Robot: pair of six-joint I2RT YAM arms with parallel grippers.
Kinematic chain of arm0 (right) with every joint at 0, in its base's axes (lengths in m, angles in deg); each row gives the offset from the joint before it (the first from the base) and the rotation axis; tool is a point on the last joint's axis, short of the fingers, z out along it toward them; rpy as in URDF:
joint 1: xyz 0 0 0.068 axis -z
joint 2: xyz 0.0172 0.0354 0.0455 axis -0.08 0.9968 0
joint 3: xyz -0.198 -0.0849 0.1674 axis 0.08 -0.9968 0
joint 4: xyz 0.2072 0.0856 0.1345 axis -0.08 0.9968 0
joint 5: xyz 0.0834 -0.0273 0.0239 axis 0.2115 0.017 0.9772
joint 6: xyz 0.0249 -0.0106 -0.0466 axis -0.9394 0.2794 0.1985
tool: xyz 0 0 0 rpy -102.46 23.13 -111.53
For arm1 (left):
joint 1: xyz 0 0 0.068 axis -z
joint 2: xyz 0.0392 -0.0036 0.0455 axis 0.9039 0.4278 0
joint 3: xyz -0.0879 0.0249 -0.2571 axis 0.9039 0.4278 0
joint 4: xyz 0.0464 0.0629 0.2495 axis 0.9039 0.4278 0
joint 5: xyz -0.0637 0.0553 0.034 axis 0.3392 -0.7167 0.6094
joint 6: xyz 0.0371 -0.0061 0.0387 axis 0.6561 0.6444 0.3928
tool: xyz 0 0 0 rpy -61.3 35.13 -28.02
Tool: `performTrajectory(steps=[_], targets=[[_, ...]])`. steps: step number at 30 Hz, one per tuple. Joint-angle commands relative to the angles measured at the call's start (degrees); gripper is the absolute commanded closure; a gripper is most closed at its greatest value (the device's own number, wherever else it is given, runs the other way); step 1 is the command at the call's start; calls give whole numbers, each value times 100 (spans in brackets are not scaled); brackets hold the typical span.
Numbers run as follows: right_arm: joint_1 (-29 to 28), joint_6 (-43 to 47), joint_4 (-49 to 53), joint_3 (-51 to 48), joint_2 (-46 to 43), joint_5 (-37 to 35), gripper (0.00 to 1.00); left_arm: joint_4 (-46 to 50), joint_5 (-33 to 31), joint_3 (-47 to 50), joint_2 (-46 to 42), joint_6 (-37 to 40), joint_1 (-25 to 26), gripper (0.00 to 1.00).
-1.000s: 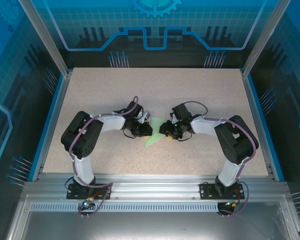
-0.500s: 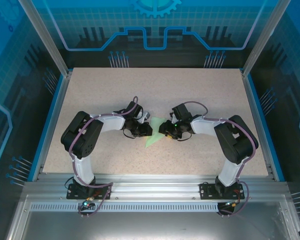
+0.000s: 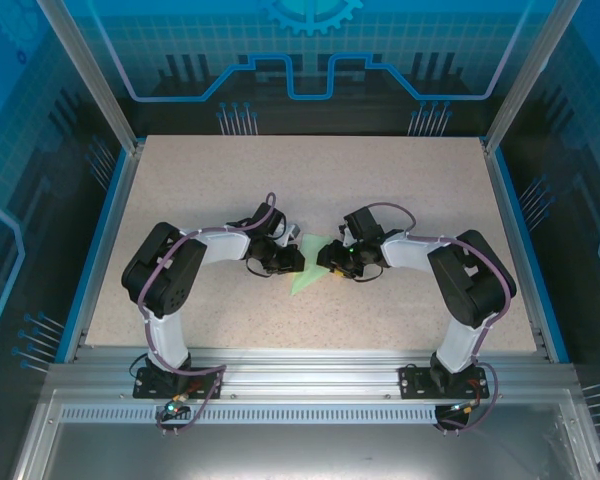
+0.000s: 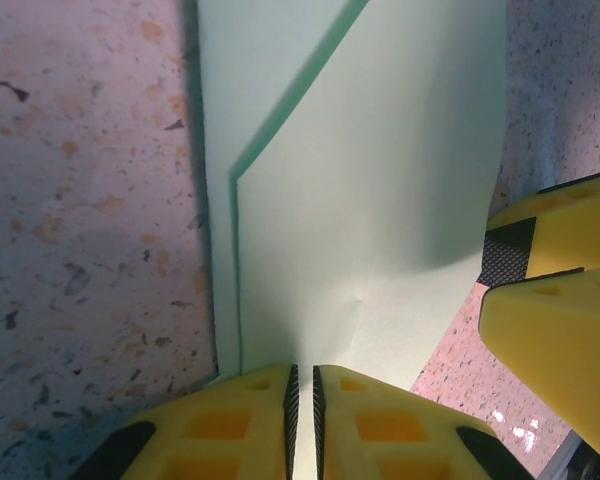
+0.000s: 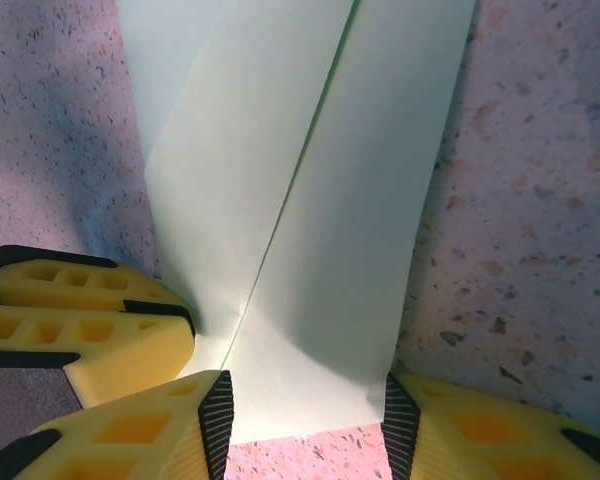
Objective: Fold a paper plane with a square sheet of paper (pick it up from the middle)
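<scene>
Two arms, Ben, bent in toward each other over the middle of the tabletop. The sheet of paper sits between their wrists, pale mint green, one corner poking out toward the bases.

And the left jaws, Ana?

Nearly closed, at the paper. In the left wrist view their two yellow fingers stand all but together, with only a narrow pale gap between them, and the surface of the sheet lies at that gap. A small dimple marks the paper just in front of them.

Is the sheet a single layer?

No. A flap lies folded over it. Its edge slants down from the top, then turns and runs straight toward the left jaws, with a darker green line along it. The right wrist view shows a slanting seam across the paper as well.

The right jaws?

Apart. Their fingers stand wide, one at each side of the paper's near edge, with the black pads facing inward. Whether the pads touch the paper I cannot tell. The left arm's nearly closed fingers show just beside them at the sheet's corner. In the left wrist view the right arm's fingers sit at the paper's right edge.
</scene>
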Motion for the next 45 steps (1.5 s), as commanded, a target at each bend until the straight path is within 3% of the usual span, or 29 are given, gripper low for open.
performTrajectory(steps=[1,34,45], targets=[[-122,-30,-600,-42,223,236,52,68,151,148,-41,-29,-33,83],[-115,-131,-967,-195,241,340,50,-77,323,252,-136,-165,-51,85],[-57,-73,-1080,32,424,341,64,-150,471,330,-346,-284,-61,85]])
